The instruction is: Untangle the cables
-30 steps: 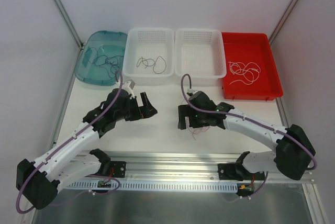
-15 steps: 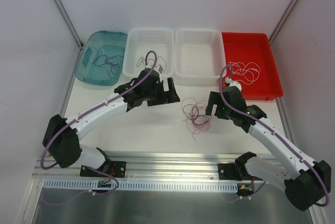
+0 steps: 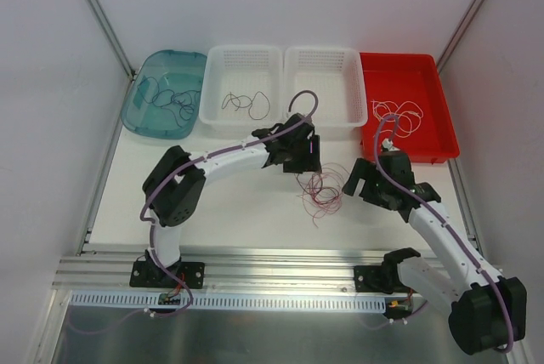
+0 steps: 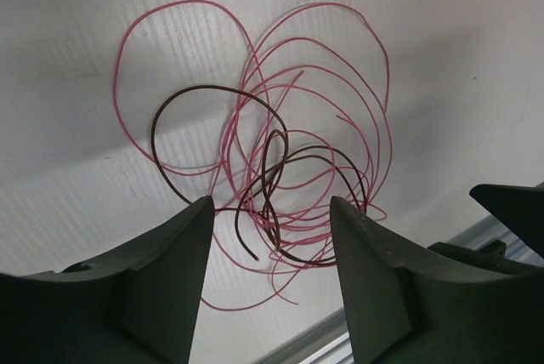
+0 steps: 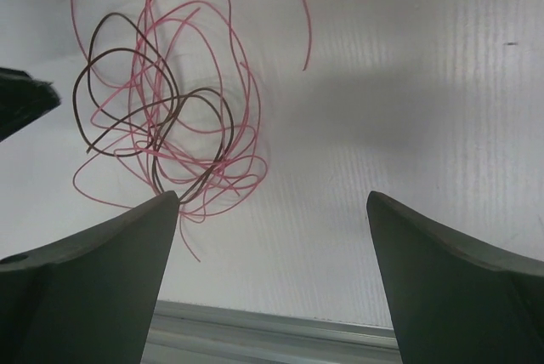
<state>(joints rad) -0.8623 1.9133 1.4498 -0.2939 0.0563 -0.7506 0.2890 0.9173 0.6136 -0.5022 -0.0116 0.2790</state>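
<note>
A tangle of pink and brown cables (image 3: 321,190) lies loose on the white table between the two arms. In the left wrist view the pink loops (image 4: 183,2) and the brown strands (image 4: 208,86) cross each other just beyond my fingertips. My left gripper (image 3: 304,156) (image 4: 272,202) is open and empty, at the tangle's far left edge. My right gripper (image 3: 355,179) (image 5: 272,196) is open and empty, to the right of the tangle (image 5: 161,117), with bare table between its jaws.
At the back stand a teal bin (image 3: 149,71) with dark cables, a white basket (image 3: 244,49) with black cables (image 3: 246,105), a second white basket (image 3: 323,51), and a red tray (image 3: 399,59) with white cables (image 3: 395,116). A metal rail (image 3: 280,258) runs along the near edge.
My left arm has swung right, from the table's left side to the tangle. My right gripper has drawn back to the right, off the tangle, which now lies on the table.
</note>
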